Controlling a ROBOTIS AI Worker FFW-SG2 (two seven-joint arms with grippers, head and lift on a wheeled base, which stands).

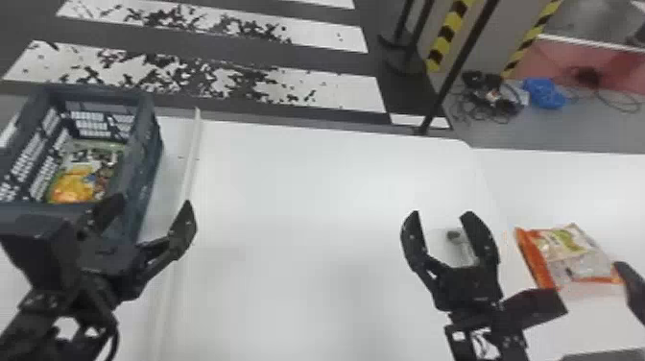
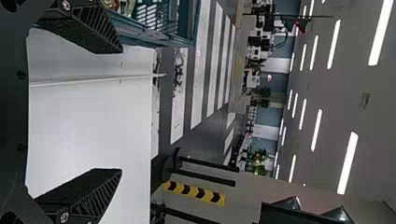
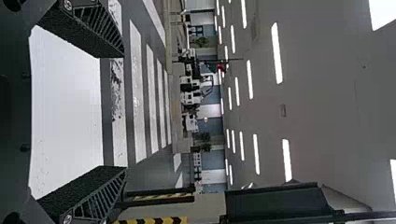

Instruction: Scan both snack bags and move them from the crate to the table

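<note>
Left gripper (image 1: 151,210) was open and empty, its two fingers well spread left and right, sitting by the near right corner of the blue-gray plastic crate (image 1: 139,156). Task item up next, by my read: the yellow-and-green snack bag (image 1: 74,186), lying inside the crate on the left of the white table (image 1: 297,201). Key relation: the bag lay to the far left of those fingers, with the crate's near wall between, so the reach probably called for a shift left and far, above the rim, then down. Bag's long axis ran roughly near to far, leaning a bit right at the far end; the spread of the fingers ran across it, which looked usable for a pinch over the narrower width. Likely trouble: a finger catching the rim or the right wall if lowered too soon. Left arm was clearly the nearer one. Right gripper (image 1: 441,218) was also open, nothing gripped, over the right part of the table, well apart from the crate. Orange-edged snack bag (image 1: 568,254) lay on the table just to its right, outside the crate, so one bag looked placed, one to go. Whether either was scanned: can't tell.
</note>
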